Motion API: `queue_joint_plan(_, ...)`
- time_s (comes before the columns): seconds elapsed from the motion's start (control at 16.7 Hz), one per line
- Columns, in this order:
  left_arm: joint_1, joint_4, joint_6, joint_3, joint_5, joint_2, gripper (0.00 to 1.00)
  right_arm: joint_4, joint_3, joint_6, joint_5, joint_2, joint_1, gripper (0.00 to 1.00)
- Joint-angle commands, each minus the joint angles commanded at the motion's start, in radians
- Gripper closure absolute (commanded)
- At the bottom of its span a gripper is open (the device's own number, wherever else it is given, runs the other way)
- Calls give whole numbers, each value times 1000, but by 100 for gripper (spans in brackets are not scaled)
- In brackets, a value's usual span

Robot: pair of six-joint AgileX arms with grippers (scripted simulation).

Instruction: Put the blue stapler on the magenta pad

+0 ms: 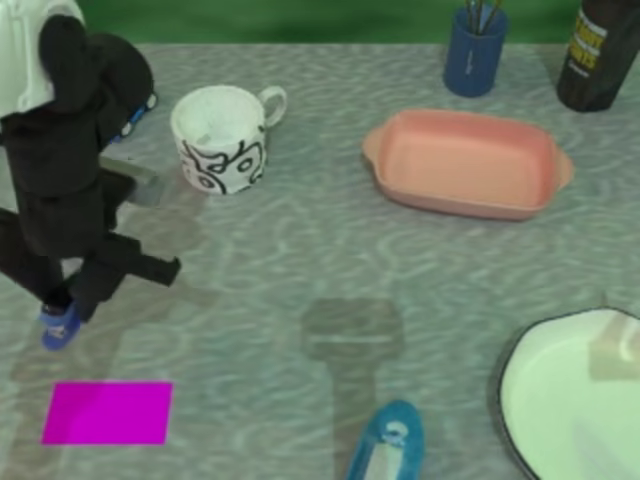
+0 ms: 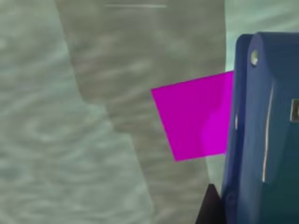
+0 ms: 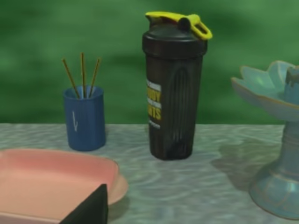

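My left gripper is at the table's left side and is shut on the blue stapler, whose blue end pokes out below the black fingers. The magenta pad lies flat near the front left corner, a short way in front of the stapler and slightly to its right. In the left wrist view the blue stapler fills one side, pressed against a dark fingertip, and the magenta pad shows on the table beyond it, partly hidden by the stapler. My right arm is outside the top view, parked.
A white patterned mug stands behind the left arm, with a blue toy car half hidden. A pink dish, blue pen cup and black bottle sit at the back. A light-blue slipper and white plate lie in front.
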Motion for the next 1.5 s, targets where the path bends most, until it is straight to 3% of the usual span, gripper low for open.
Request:
queue_joint_plan(0.42, -14, -12, -998, -118, 10, -87, 100, 0, 0, 0, 0, 0, 0, 0)
queue_joint_plan(0.6, -17, 18, -1347, -164, 33, -133, 100, 0, 0, 0, 0, 0, 0, 0)
queue_joint_plan(0.78, -17, 66, -1616, -204, 62, -185, 100, 0, 0, 0, 0, 0, 0, 0)
queue_joint_plan(1.08, -13, 139, -1866, -247, 99, -255, 100, 0, 0, 0, 0, 0, 0, 0)
queue_joint_plan(1.5, -12, 149, -1892, -250, 103, -262, 100, 0, 0, 0, 0, 0, 0, 0)
